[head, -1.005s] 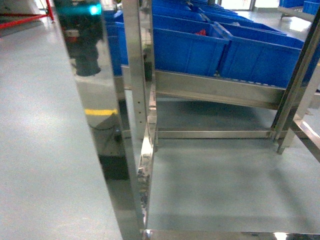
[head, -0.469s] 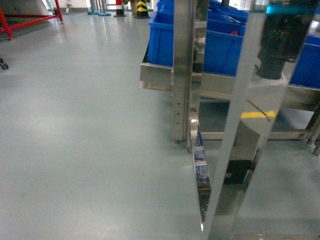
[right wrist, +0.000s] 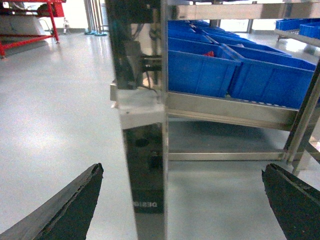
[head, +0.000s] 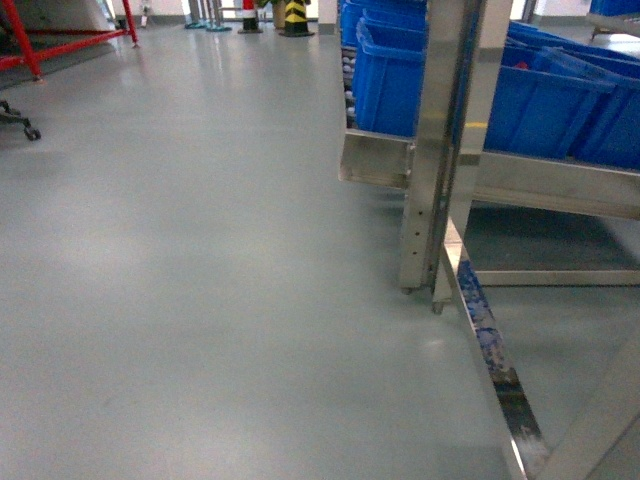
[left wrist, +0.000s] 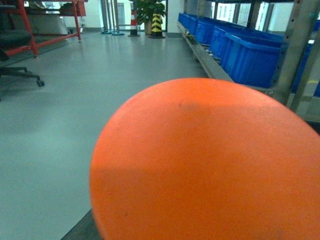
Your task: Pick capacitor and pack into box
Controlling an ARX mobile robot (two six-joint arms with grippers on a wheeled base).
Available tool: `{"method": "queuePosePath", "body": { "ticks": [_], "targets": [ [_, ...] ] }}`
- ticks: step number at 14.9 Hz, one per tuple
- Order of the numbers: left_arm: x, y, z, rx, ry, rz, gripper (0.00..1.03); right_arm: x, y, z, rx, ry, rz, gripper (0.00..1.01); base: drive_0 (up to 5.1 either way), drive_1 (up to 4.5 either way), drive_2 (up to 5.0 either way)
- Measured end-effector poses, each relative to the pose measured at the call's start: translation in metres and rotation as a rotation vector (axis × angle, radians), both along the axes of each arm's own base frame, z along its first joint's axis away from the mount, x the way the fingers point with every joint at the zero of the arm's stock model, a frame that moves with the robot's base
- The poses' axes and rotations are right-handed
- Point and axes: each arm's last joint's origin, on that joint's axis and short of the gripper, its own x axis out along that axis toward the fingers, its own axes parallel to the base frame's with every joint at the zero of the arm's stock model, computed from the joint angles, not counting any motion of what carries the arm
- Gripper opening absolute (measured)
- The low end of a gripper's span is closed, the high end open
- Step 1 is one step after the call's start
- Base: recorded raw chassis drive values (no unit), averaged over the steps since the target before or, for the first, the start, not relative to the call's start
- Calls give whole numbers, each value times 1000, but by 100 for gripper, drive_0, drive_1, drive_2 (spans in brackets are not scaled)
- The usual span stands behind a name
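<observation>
No box shows in any view. The capacitor held in my left gripper, a large, blurred orange rounded surface, fills most of the left wrist view and hides the left gripper's jaws; only a dark wedge shows at the bottom left. In the right wrist view my right gripper is open, its dark fingertips spread wide with nothing between them, well above the grey floor and facing a shiny steel rack post. Neither arm appears in the head view.
A steel rack carrying big blue bins stands at the right, with a low rail running toward me. Grey floor spreads to the left. Far off are a red frame, a chair caster and a yellow-black bollard.
The head view has swung left: the rack post slid from left of centre to the right, and open floor now fills the left side.
</observation>
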Motion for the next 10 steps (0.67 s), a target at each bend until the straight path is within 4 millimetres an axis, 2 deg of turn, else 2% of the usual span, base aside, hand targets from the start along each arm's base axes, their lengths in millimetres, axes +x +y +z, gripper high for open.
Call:
{"method": "queuePosePath", "body": {
  "ticks": [4,10],
  "targets": [
    [0,0,0,0,-1,0,44,0,0,0,0,0,0,98,-489,336,142],
    [0,0,0,0,2,1,44,0,0,1,0,-6,0,98,-498,245,245]
  ]
}}
